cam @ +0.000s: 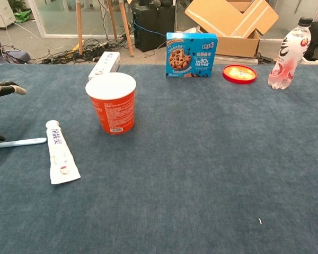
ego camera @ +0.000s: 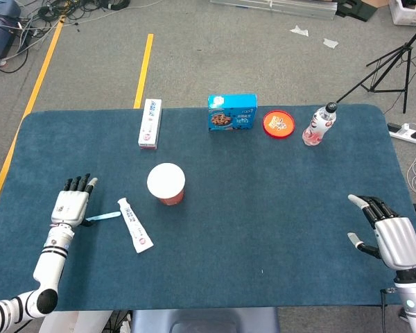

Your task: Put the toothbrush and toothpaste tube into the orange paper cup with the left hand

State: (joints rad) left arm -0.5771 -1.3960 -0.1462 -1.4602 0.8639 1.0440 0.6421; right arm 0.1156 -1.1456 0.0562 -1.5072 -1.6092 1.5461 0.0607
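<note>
Head view: left hand (ego camera: 72, 205) at toothbrush (ego camera: 102, 218), left of the orange paper cup (ego camera: 166, 184).
Left hand lies flat, fingers extended and slightly spread; toothbrush's near end meets its thumb side, but a grip cannot be confirmed. Toothbrush lies on the blue table (ego camera: 263, 229), left of the cup. Toothpaste tube (ego camera: 135, 225) lies just beside the brush tip, lower-left of the cup, apart from it. Cup stands upright. Right hand (ego camera: 392, 237), far right of the cup, rests with fingers apart, holding nothing.
</note>
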